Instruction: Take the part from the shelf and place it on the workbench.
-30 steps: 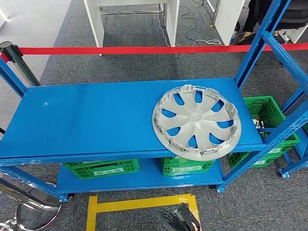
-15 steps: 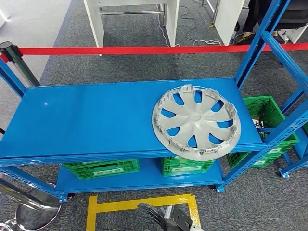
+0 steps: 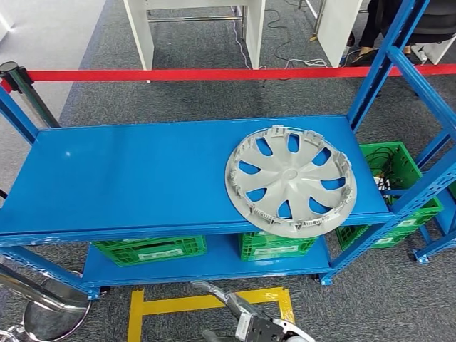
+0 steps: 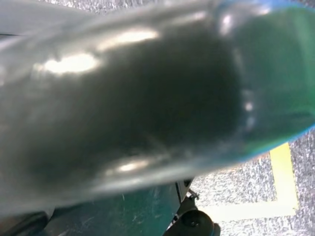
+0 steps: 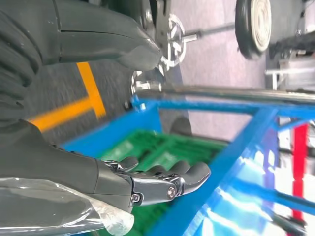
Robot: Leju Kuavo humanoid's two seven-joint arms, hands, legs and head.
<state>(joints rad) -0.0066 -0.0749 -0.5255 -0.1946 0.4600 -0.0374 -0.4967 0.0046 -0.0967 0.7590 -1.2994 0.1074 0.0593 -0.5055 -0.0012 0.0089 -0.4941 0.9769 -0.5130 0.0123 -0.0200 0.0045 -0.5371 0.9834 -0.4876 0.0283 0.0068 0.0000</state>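
Hubcap [image 3: 291,179] flat on blue shelf [image 3: 135,174], overhanging front edge. Green crates [image 3: 150,249] beneath; grey carpet [image 3: 215,100], red barrier tape [image 3: 215,73] beyond. Right hand [image 5: 163,184] empty, fingers extended. Left hand: state unclear.

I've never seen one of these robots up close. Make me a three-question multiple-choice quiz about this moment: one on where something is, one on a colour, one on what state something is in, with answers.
1. Where does the wheel cover lie?
A. On the floor
B. On the right part of the top shelf
C. In a crate

2. What colour are the crates under the top shelf?
A. Green
B. Red
C. White

3. What is the right hand doing?
A. Gripping the wheel cover
B. Pressing on a crate
C. Holding nothing, fingers extended

Answers:
1. B: the wheel cover rests flat on the blue shelf, its near edge jutting past the front lip.
2. A: the crates are green.
3. C: the right hand is below the shelf, apart from the cover, with nothing in it.
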